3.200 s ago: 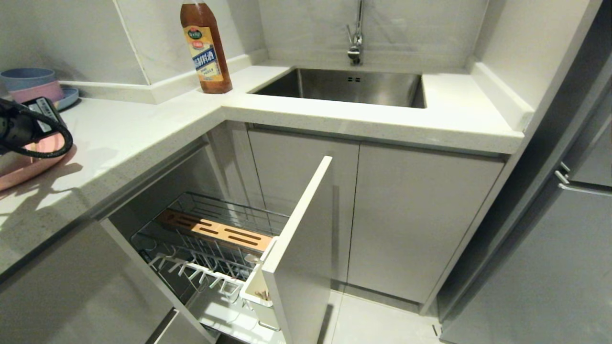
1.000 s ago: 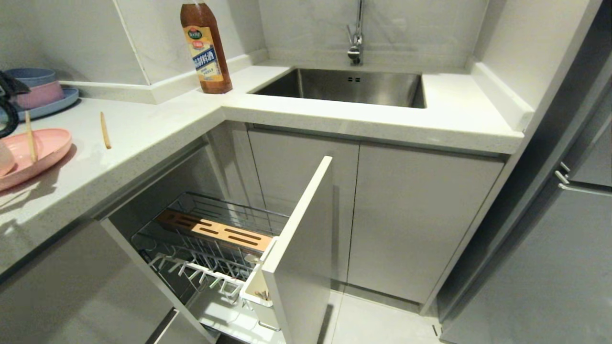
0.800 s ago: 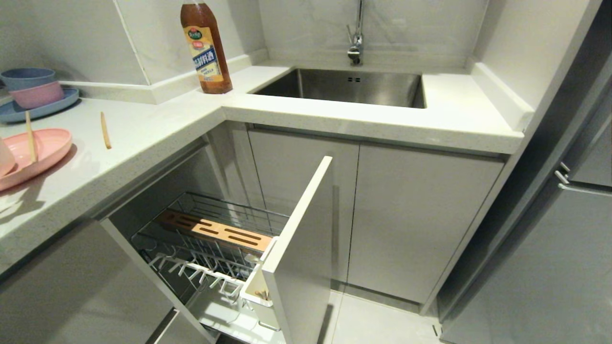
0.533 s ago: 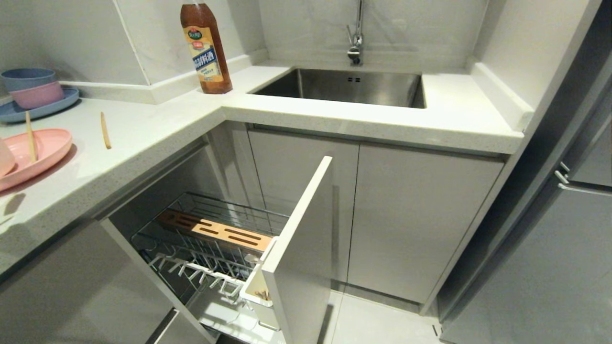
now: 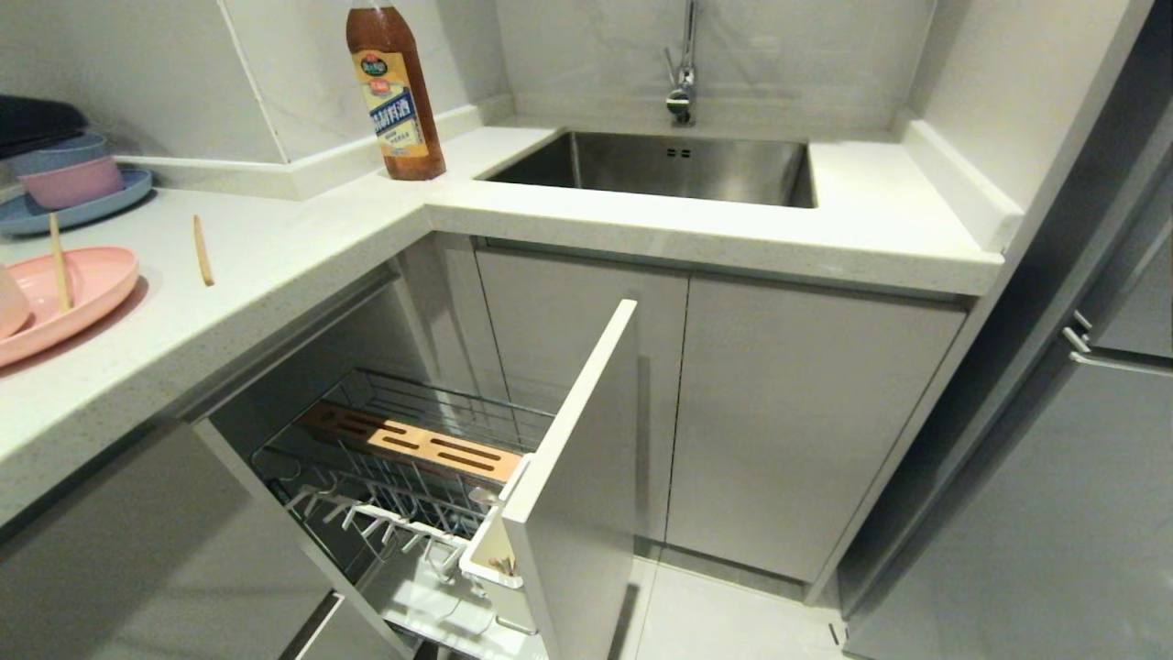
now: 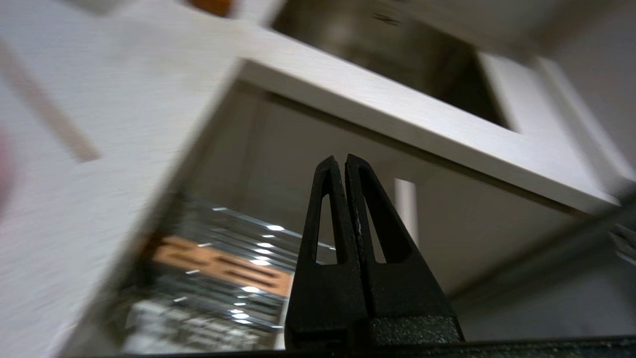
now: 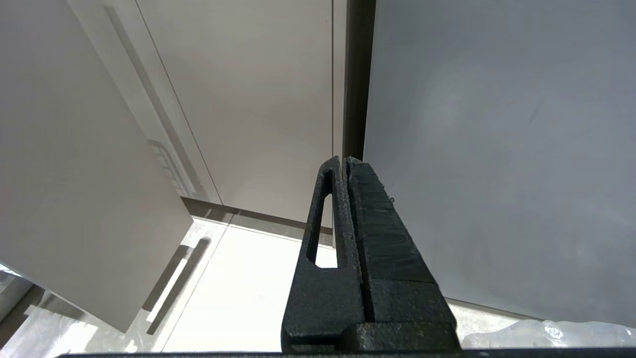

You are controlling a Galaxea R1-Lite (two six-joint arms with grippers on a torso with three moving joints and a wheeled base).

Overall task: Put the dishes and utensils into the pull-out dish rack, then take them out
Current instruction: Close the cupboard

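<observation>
The pink plate (image 5: 64,302) lies on the counter at the far left, with one chopstick (image 5: 58,273) resting across it. The other chopstick (image 5: 202,249) lies on the bare counter beside it. A sliver of the cream bowl (image 5: 7,301) shows at the picture's edge. The pull-out dish rack (image 5: 403,477) stands open below, with its wooden block (image 5: 412,445), utensil cup (image 5: 490,568) and front panel (image 5: 577,458). My left gripper (image 6: 344,158) is shut and empty, in the air over the counter's edge, facing the blurred rack (image 6: 213,268). My right gripper (image 7: 345,160) is shut and parked low.
A sauce bottle (image 5: 394,87) stands at the counter's corner, beside the steel sink (image 5: 660,165) and faucet (image 5: 683,73). A blue plate (image 5: 82,197) with small blue and pink bowls sits at the back left, under a dark part of my left arm (image 5: 37,117). A grey appliance (image 5: 1054,458) stands to the right.
My left arm drew back from over the pink plate and left the head view; a dark part of it now shows at the upper left. One chopstick now lies on the bare counter.
</observation>
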